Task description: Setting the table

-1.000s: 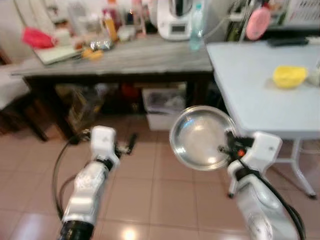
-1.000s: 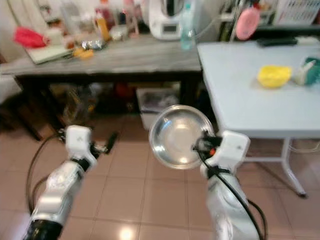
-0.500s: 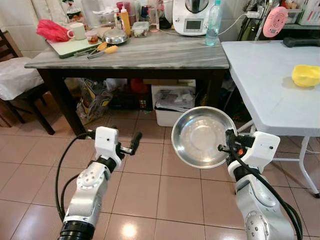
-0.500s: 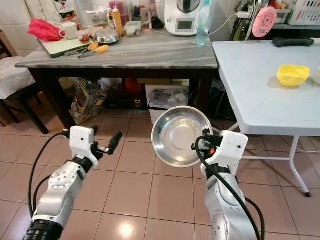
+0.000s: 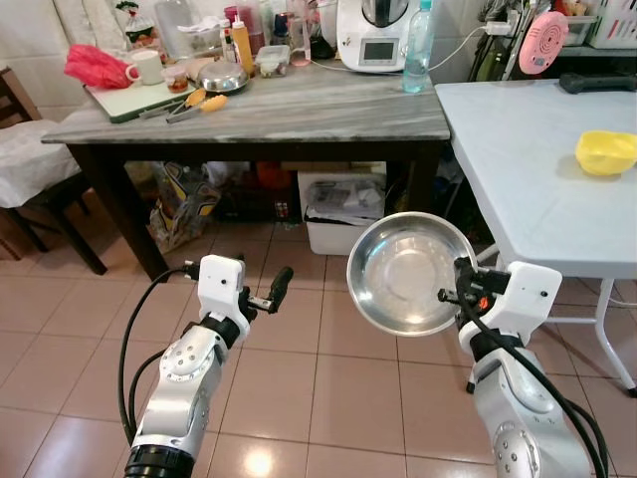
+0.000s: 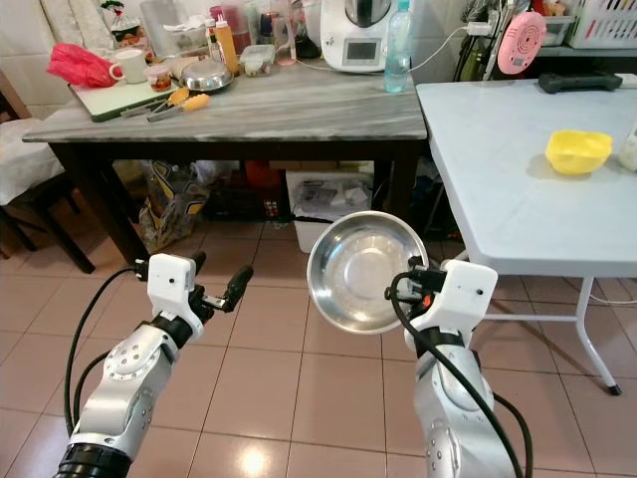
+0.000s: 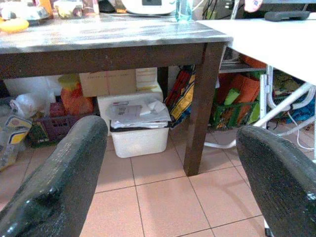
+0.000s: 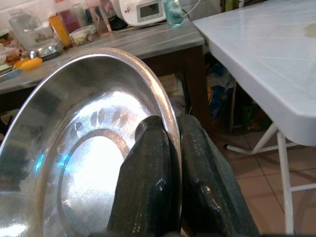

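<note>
Pinching the rim of a stainless steel bowl (image 5: pixel 413 274), the right gripper (image 8: pixel 173 163) was seen low in the foreground, one black finger pressed inside the rim and the other outside it. The bowl was held on edge in the air above the tiled floor (image 5: pixel 299 388), its hollow turned toward the head camera, just beside the near edge of the white folding table (image 5: pixel 518 169) and not touching it. The left gripper (image 5: pixel 267 295) was held out over the floor at a similar height, well apart from the bowl, its two fingers (image 7: pixel 59 182) spread wide with nothing between them.

Beyond the grippers, a white storage bin (image 7: pixel 138 128) stuffed with paper was set on the floor under the dark marble-topped table (image 5: pixel 299 105), near that table's right leg. On the white folding table, a yellow bowl (image 5: pixel 606 151) was placed toward the right edge, with a black object (image 5: pixel 597 83) lying near the far edge.

Along the far edge of the marble-topped table, a white kitchen appliance (image 5: pixel 372 35) and a clear water bottle (image 5: pixel 418 50) were stood side by side near the right corner. Toward the left corner, a cutting board (image 5: pixel 134 98), a white mug (image 5: pixel 147 68), a red bag (image 5: pixel 95 66), a small metal bowl (image 5: pixel 223 77) and an orange-handled tool (image 5: pixel 204 103) were gathered.
</note>
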{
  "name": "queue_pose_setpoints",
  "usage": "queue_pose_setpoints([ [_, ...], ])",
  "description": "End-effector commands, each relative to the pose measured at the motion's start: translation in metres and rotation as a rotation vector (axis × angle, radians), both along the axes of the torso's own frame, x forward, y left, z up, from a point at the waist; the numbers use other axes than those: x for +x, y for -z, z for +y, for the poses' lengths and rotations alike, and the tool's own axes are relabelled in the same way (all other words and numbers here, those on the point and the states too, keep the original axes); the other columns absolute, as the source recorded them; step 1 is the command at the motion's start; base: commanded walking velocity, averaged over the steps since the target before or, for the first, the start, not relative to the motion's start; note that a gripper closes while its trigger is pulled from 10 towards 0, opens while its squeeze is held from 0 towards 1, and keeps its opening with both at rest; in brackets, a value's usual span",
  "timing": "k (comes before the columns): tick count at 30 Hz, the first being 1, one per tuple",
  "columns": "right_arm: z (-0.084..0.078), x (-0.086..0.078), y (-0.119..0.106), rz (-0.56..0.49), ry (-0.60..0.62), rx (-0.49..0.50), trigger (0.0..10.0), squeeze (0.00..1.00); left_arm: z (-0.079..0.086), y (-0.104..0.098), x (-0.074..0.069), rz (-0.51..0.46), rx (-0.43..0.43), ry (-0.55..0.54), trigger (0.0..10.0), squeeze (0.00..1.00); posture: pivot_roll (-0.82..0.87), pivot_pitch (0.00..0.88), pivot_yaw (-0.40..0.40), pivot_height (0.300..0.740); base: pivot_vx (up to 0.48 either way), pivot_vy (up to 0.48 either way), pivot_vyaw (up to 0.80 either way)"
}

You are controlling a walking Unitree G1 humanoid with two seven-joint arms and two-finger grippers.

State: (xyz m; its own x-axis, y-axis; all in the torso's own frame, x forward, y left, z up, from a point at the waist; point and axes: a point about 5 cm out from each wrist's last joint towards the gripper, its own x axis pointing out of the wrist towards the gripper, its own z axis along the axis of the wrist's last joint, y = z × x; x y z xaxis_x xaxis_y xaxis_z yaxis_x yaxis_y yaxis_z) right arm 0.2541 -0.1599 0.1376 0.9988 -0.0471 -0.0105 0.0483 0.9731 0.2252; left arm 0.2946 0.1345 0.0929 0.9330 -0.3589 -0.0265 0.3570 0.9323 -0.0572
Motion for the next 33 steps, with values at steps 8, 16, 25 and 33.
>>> queue_pose_setpoints([
  [8,0.005,0.002,-0.004,-0.025,-0.010,-0.011,10.0,0.00,-0.004,-0.001,-0.001,0.000,0.009,0.032,10.0,0.00,-0.16,0.000,0.075,0.740,0.344,0.000,0.00],
  [16,0.006,0.003,-0.005,-0.032,-0.018,-0.022,10.0,0.00,-0.008,-0.002,0.000,-0.004,0.009,0.044,10.0,0.00,-0.16,0.000,0.076,0.740,0.344,0.000,0.00],
  [25,0.007,0.003,-0.004,-0.032,-0.017,-0.021,10.0,0.00,-0.010,-0.001,-0.001,0.000,0.008,0.055,10.0,0.00,-0.16,0.000,0.076,0.740,0.345,0.000,0.00],
  [33,0.006,0.003,-0.004,-0.035,-0.017,-0.020,10.0,0.00,-0.011,0.001,-0.002,0.002,0.015,0.067,10.0,0.00,-0.17,0.000,0.077,0.740,0.397,0.000,0.42],
])
